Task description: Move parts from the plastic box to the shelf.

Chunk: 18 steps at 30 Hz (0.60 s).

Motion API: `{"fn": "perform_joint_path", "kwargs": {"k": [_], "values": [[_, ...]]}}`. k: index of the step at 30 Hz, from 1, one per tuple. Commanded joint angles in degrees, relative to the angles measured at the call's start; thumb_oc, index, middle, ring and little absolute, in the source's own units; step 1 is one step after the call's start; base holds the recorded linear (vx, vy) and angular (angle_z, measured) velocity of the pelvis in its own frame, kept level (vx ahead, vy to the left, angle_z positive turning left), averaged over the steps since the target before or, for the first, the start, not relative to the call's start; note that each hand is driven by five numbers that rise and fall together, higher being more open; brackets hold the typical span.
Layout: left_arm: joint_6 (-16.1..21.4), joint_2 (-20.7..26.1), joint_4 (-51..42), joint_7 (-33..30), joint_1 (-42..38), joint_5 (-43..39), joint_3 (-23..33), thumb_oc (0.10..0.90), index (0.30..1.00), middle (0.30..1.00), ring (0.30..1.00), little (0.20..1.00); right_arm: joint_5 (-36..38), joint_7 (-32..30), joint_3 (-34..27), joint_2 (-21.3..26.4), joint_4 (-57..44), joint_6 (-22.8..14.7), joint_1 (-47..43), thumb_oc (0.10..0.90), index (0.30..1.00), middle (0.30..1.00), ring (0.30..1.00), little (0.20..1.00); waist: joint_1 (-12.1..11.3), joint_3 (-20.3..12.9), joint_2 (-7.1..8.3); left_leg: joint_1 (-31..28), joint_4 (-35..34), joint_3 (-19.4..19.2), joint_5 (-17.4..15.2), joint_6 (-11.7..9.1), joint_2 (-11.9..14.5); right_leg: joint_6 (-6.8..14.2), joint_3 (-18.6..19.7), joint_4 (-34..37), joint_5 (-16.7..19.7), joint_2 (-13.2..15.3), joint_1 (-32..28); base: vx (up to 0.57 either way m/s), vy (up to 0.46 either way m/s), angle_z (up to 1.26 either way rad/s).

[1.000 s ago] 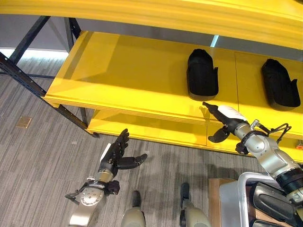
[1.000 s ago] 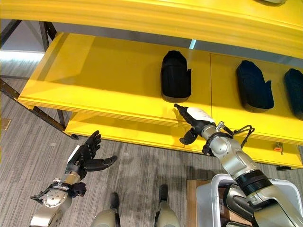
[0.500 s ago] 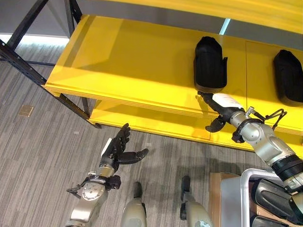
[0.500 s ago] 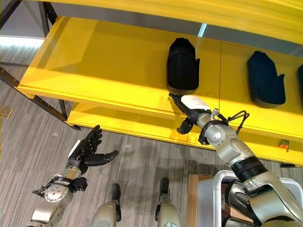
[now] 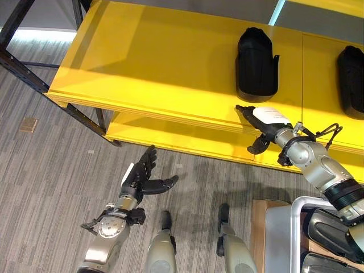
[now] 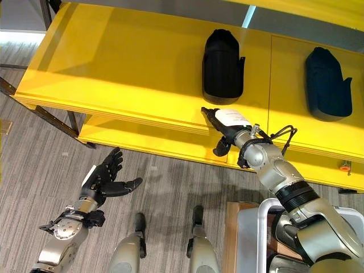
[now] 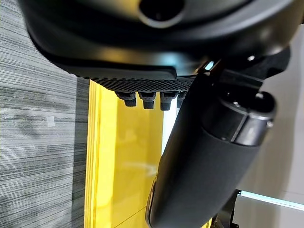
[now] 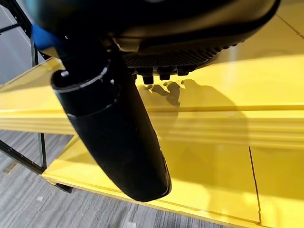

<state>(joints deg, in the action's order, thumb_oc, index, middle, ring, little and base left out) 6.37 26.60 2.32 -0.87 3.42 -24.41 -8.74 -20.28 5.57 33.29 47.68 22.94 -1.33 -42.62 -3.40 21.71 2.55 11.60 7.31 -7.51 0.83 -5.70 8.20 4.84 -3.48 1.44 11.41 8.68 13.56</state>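
Note:
Two black parts [image 5: 257, 57] [image 5: 352, 74] lie on the yellow shelf [image 5: 153, 62], apart from each other. My right hand [image 5: 267, 116] is open and empty, its fingers straight over the shelf's front edge just below the nearer part, without touching it. In the right wrist view its thumb [image 8: 114, 128] hangs in front of the shelf edge. My left hand [image 5: 139, 177] is open with nothing in it, low over the floor in front of the shelf. The light grey plastic box [image 5: 278, 239] shows at the lower right; its contents are hidden.
A lower yellow shelf board [image 5: 182, 145] sits under the main one. Dark steel frame legs [image 5: 51, 91] stand at the shelf's left end. The box rests on a brown stand [image 5: 259, 224]. Grey striped carpet [image 5: 51, 170] covers the floor.
The whole picture has shifted, so the camera has moved. My right hand stays at the shelf edge below the black part, slightly flatter. The left hand has barely moved.

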Motion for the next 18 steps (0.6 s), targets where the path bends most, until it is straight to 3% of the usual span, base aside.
{"fn": "perform_joint_path", "kwargs": {"k": [1, 18], "values": [[6.3, 4.4, -6.0, -0.2, -0.5, -1.0, 0.5, 0.900, 1.000, 1.000, 1.000, 1.000, -1.6, -3.7, 0.5, 2.0, 0.2, -1.0, -9.1, 0.900, 1.000, 1.000, 1.000, 1.000, -0.7, -3.2, 0.00, 5.3, 4.6, 6.7, -2.2, -0.6, 3.6, 3.3, 0.8, -9.7, -10.6, 4.9, 0.0, 0.00, 0.000, 0.00], [7.0, 5.2, -6.2, -0.4, -1.0, -1.9, 0.7, 0.900, 1.000, 1.000, 1.000, 1.000, -5.0, -5.1, 3.7, 4.9, 5.2, -0.2, -15.5, 0.900, 1.000, 1.000, 1.000, 1.000, -0.8, -2.2, -0.57, 6.3, 5.0, 6.7, -1.8, -0.7, 3.8, 3.2, 1.1, -11.2, -10.7, 4.6, 1.9, 0.00, -0.002, -0.01]]}}
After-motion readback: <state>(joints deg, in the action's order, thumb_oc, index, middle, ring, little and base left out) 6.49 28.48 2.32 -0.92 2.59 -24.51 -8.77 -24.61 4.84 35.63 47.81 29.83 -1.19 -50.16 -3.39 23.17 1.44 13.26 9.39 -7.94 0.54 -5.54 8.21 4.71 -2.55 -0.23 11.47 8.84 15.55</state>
